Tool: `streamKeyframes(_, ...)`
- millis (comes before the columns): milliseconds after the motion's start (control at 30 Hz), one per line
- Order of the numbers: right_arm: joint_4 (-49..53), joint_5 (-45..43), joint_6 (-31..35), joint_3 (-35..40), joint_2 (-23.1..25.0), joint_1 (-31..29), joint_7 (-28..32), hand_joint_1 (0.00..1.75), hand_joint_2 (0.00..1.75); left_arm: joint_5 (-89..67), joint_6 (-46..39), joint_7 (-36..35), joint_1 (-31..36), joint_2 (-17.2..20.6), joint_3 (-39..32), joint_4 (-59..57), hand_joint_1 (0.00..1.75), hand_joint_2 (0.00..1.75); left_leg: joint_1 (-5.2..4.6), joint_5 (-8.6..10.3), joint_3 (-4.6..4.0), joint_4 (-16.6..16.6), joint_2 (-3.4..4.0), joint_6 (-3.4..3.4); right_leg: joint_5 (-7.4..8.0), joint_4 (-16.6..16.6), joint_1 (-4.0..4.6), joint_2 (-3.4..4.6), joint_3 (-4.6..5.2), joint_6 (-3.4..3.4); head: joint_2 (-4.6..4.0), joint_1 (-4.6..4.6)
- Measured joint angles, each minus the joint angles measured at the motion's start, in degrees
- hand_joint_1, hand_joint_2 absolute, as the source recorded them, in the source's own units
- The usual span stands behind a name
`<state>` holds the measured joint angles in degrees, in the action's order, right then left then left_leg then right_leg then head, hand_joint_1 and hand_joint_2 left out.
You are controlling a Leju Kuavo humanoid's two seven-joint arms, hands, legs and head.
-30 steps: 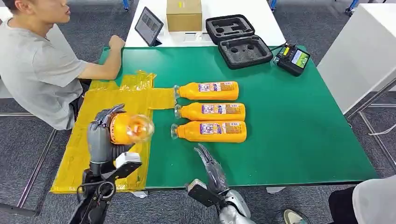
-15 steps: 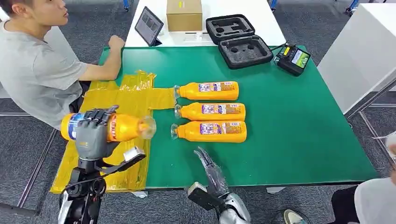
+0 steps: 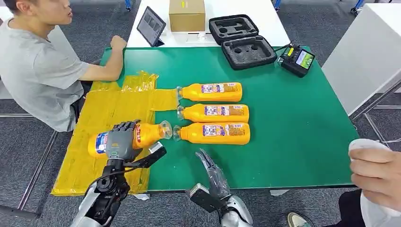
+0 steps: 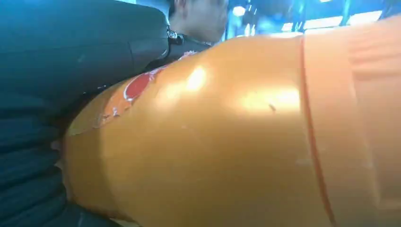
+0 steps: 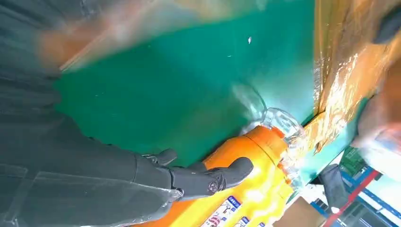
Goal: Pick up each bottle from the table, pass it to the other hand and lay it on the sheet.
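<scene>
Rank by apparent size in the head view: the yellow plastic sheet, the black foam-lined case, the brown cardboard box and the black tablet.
1. Yellow plastic sheet
2. Black foam-lined case
3. Brown cardboard box
4. Black tablet, close to the box; farther things look smaller.

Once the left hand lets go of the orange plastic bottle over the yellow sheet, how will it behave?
The orange plastic bottle is round-bodied and lies sideways in the left hand, so it may roll. The crinkled yellow sheet might damp that. Its glossy surface probably slips easily.

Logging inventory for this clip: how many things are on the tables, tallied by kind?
Orange bottles: 4, one held by the left robot hand, three on green table
Yellow sheet: 1
Foam case: 1
Controller: 1
Tablet: 1
Cardboard box: 1
Total: 9
</scene>
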<state>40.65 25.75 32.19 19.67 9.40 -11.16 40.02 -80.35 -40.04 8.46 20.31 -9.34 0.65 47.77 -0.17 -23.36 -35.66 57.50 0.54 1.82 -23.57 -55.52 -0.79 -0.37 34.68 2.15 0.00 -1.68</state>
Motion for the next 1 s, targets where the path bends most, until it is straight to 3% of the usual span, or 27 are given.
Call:
streamKeyframes(200,0.0,-0.1,-0.4,0.2,0.3,-0.1,0.0,0.0,1.75,-2.7,-0.1,-3.1,3.3,1.3,1.1,-7.7,1.75,1.75,0.01,0.0,-0.01,0.0,0.0,0.0,0.0,0.0,0.01,0.01,0.0,0.0,0.0,0.0)
streamKeyframes(500,0.0,-0.1,-0.5,0.2,0.3,-0.1,0.0,0.0,1.75,-3.1,-0.1,-3.5,3.4,1.4,1.1,-8.1,1.75,1.75,0.01,0.0,-0.01,0.0,0.01,0.0,0.0,0.0,0.01,0.01,0.0,0.0,0.0,0.0)
streamKeyframes(533,0.0,-0.1,-0.5,0.3,0.3,-0.2,0.0,0.0,1.75,-3.5,-0.1,-3.9,3.5,1.6,1.2,-8.3,1.75,0.0,0.01,0.0,-0.01,0.0,0.02,0.0,0.0,0.0,0.01,0.01,0.0,0.0,0.0,0.0)
streamKeyframes(633,-0.3,-0.4,-0.7,1.0,0.4,-0.9,0.0,0.0,1.75,-7.5,-0.2,-10.5,4.1,3.3,2.4,-9.5,1.75,0.0,0.02,0.01,0.0,0.0,0.01,-0.01,0.0,0.0,0.01,0.01,0.0,0.0,0.0,0.0)
streamKeyframes(700,-0.9,-1.1,-0.7,1.5,0.4,-1.3,0.0,0.0,1.75,-7.6,-0.2,-16.1,4.2,6.0,7.0,-9.5,1.75,0.0,0.02,0.02,0.0,0.0,0.01,-0.02,0.0,0.0,0.01,0.0,0.0,0.0,0.0,0.0)
streamKeyframes(1000,-1.1,-1.2,-0.6,1.6,0.4,-1.3,0.0,0.0,1.75,-7.6,-0.2,-17.7,4.3,7.3,9.4,-9.5,1.75,0.0,0.01,0.02,-0.02,0.0,0.01,-0.02,0.0,0.0,0.0,0.0,0.01,0.0,0.0,0.0)
